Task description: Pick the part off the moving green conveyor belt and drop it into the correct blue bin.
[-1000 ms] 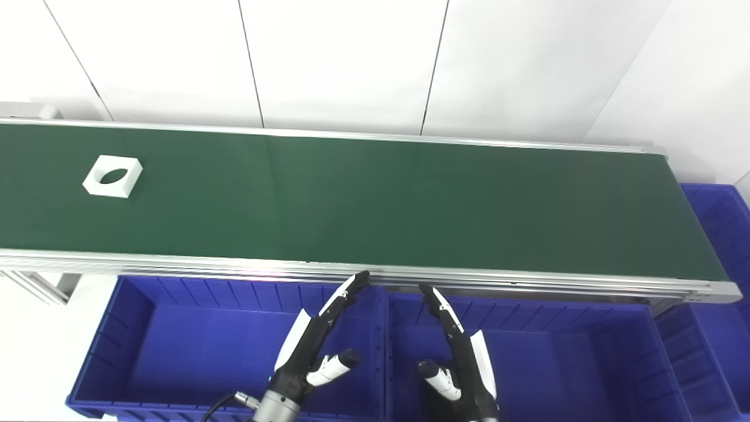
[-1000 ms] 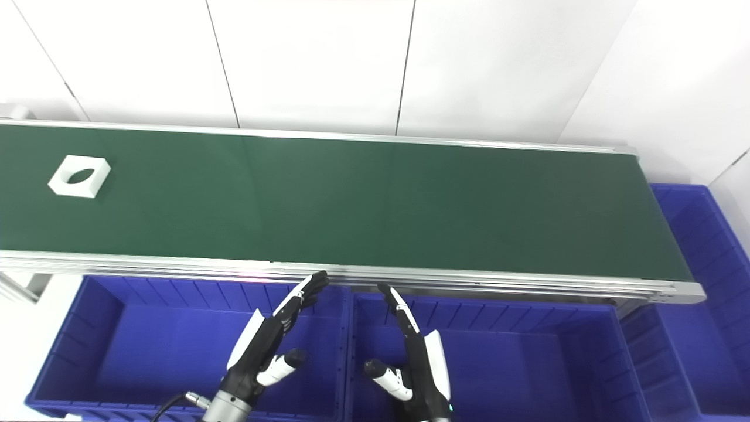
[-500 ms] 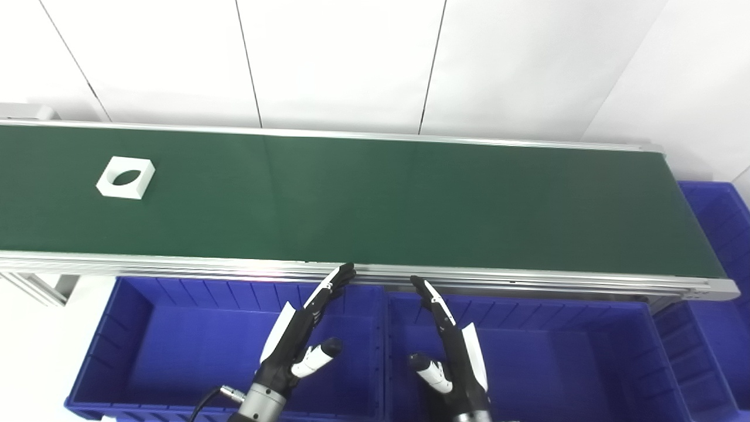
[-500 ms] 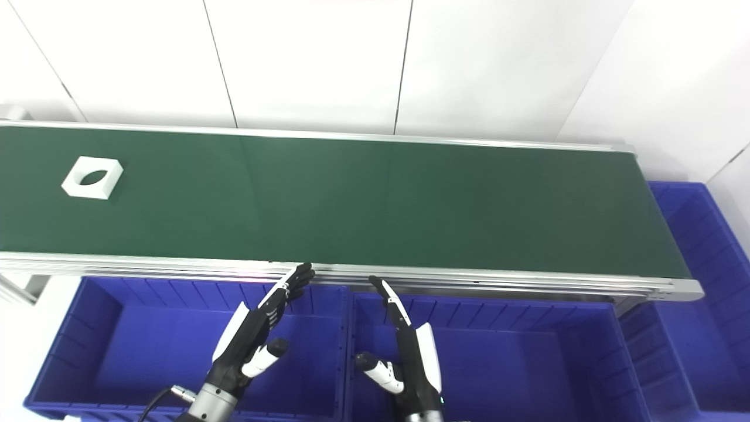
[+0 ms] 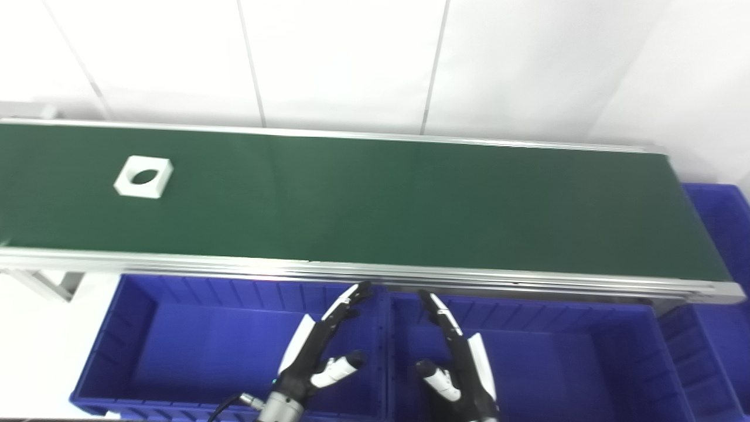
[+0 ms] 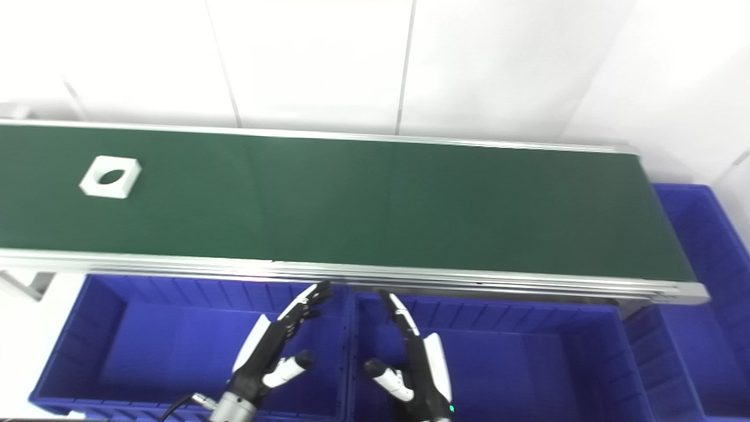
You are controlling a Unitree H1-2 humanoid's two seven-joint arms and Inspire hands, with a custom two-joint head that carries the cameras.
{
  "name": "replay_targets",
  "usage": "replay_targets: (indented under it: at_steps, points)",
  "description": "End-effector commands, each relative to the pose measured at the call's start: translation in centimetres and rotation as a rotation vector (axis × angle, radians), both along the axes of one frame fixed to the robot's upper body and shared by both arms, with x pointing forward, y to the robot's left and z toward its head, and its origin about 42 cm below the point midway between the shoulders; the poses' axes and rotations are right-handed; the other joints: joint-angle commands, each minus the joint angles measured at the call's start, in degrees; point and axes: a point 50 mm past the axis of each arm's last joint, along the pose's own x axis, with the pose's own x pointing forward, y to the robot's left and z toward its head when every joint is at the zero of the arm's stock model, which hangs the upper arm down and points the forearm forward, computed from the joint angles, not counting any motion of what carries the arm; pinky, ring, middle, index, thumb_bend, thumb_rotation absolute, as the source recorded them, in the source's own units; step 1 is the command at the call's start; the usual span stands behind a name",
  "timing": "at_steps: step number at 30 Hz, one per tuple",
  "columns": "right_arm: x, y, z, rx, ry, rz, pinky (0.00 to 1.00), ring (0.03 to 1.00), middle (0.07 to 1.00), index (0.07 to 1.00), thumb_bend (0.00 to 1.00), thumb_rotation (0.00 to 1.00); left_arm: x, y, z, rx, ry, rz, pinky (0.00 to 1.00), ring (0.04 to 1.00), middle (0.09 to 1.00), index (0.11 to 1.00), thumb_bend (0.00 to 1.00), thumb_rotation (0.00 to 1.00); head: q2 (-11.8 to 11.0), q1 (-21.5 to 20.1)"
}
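Observation:
A white square part with a round hole (image 5: 143, 176) lies flat on the green conveyor belt (image 5: 375, 205), toward its left end. My left hand (image 5: 319, 350) hovers open over the left blue bin (image 5: 193, 346), fingers stretched toward the belt's near rail. Over the middle blue bin (image 5: 539, 357), my right hand (image 5: 457, 354) is open too, fingers straight and thumb out. Both hands hold nothing and are far from the part.
A third blue bin (image 5: 720, 234) stands past the belt's right end. The belt's aluminium near rail (image 5: 375, 275) runs just beyond my fingertips. White wall panels rise behind the belt. A metal frame leg (image 5: 50, 284) shows at the lower left.
The white part has travelled to the right along the belt. Both hands stay open over the bins, having shifted only slightly as the view wobbled.

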Motion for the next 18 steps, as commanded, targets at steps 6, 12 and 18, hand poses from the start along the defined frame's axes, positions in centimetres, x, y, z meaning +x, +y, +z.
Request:
replay_targets:
  at_steps: [6, 12, 18]
  points:
    - [0.80, -0.56, 0.66, 0.035, -0.063, -0.021, 0.87, 0.892, 0.913, 0.908, 0.93, 1.00, 1.03, -1.52, 0.84, -0.013, -0.087, -0.007, 0.82, 0.873, 0.886, 0.889, 0.91, 0.93, -0.60, 1.88]
    - [0.65, -0.92, 0.54, 0.033, -0.056, -0.018, 0.89, 0.906, 0.923, 0.913, 0.94, 1.00, 1.01, -1.79, 0.79, -0.018, -0.085, -0.007, 0.81, 0.864, 0.881, 0.880, 0.91, 0.90, -1.08, 4.76]
    - [0.75, -0.89, 0.34, 0.017, -0.063, -0.022, 0.89, 0.911, 0.913, 0.918, 0.93, 1.00, 1.05, -1.65, 0.63, -0.020, -0.073, -0.006, 0.80, 0.859, 0.874, 0.866, 0.92, 0.88, -1.01, 5.22]
